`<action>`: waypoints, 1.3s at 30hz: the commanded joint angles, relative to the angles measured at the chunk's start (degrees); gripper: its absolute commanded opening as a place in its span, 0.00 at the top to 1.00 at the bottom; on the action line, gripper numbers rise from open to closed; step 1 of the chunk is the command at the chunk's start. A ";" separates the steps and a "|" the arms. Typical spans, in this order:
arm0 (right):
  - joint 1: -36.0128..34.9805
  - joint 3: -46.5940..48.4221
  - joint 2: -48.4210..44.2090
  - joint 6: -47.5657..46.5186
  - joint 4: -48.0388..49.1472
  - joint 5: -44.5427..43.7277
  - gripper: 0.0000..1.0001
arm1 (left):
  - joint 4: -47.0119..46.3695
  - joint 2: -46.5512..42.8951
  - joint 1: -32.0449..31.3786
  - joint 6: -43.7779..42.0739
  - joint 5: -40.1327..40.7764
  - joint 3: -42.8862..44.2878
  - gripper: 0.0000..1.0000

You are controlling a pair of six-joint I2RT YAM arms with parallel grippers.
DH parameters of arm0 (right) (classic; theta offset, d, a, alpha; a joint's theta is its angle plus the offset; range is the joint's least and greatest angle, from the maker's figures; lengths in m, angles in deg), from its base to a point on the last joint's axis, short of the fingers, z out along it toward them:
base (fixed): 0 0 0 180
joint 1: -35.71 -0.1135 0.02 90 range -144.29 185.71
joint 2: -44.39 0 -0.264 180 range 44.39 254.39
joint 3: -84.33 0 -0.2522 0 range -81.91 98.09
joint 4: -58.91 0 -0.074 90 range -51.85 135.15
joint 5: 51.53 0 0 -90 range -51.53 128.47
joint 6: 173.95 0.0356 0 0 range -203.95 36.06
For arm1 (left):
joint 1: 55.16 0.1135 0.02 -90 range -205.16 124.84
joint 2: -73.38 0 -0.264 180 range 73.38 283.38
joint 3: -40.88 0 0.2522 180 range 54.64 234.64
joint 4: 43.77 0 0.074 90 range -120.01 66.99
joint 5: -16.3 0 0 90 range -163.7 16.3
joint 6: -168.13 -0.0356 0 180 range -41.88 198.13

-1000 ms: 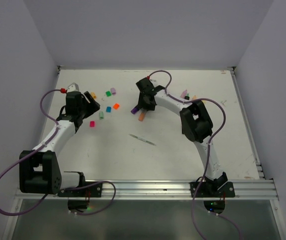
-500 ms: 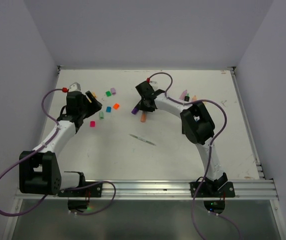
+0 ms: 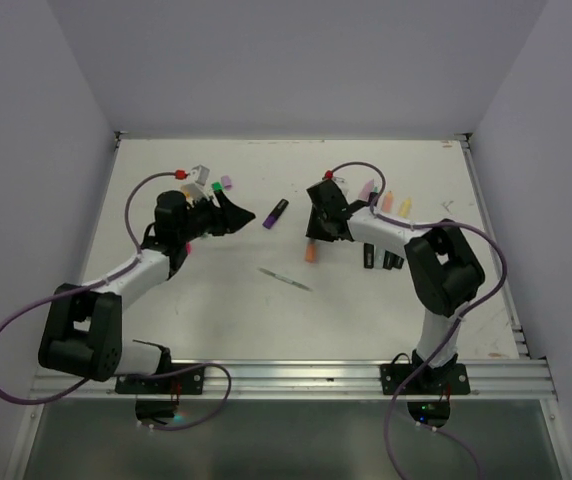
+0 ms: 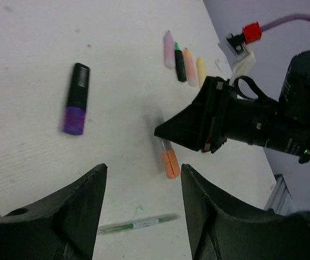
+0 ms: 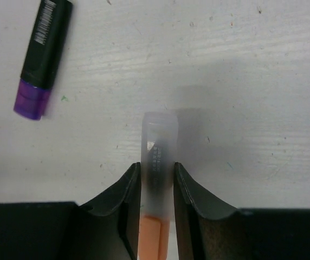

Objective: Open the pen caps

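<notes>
The white table [image 3: 346,320] looks scuffed and flecked with ink, and pale lilac walls [image 3: 266,60] box it in. Near the middle of the frame, the right gripper [image 5: 156,174] is clamped on an orange-capped highlighter [image 5: 157,146], with its orange cap [image 5: 154,235] toward the wrist. The left gripper [image 4: 141,176] hangs with its fingers apart, holding nothing. In the upper left of the right wrist view, a purple cap [image 5: 31,103] is still on a black highlighter [image 5: 49,32]. A loose green cap [image 3: 216,187] and a lilac cap [image 3: 226,182] lie beside the left arm.
</notes>
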 commanded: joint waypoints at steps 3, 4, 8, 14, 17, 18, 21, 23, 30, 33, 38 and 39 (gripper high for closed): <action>0.22 -3.56 -9.84 0.29 5.70 4.63 1.00 | -19.05 6.57 -6.63 3.21 -11.71 -0.45 0.41; 0.22 -4.09 -10.72 0.38 6.05 4.63 1.00 | -20.02 7.38 -8.12 3.57 -12.42 -0.27 0.41; 0.22 -5.67 -15.55 1.17 7.63 5.07 1.00 | -27.82 11.95 -11.12 8.03 -13.13 -0.53 0.41; -0.04 -4.62 -17.67 2.75 7.54 7.09 1.00 | -37.34 18.89 -14.37 14.37 -13.74 0.42 0.42; -0.13 -4.53 -18.38 2.84 7.55 7.09 1.00 | -36.20 20.04 -15.60 13.68 -13.04 1.74 0.43; -0.13 -4.36 -18.46 2.84 7.46 6.92 1.00 | -35.76 20.21 -15.86 13.42 -12.95 2.01 0.43; -0.21 -4.36 -19.08 2.93 7.63 6.56 1.00 | -33.92 20.48 -17.09 12.45 -11.90 2.80 0.43; -0.39 -3.83 -18.91 3.02 7.46 6.48 1.00 | -32.95 20.83 -17.71 12.10 -11.46 3.33 0.43; -0.83 -3.74 -19.43 3.37 7.46 5.95 1.00 | -30.66 22.76 -19.03 11.92 -10.49 5.00 0.44; -0.74 -3.83 -20.04 3.19 7.19 5.42 1.00 | -28.73 23.73 -19.29 11.66 -9.79 5.44 0.44; -0.74 -3.83 -20.84 3.02 6.84 5.33 1.00 | -28.29 24.43 -19.56 11.83 -9.08 5.79 0.46; -0.83 -3.83 -20.84 3.02 6.84 5.25 1.00 | -28.03 24.43 -19.65 11.83 -9.00 6.05 0.48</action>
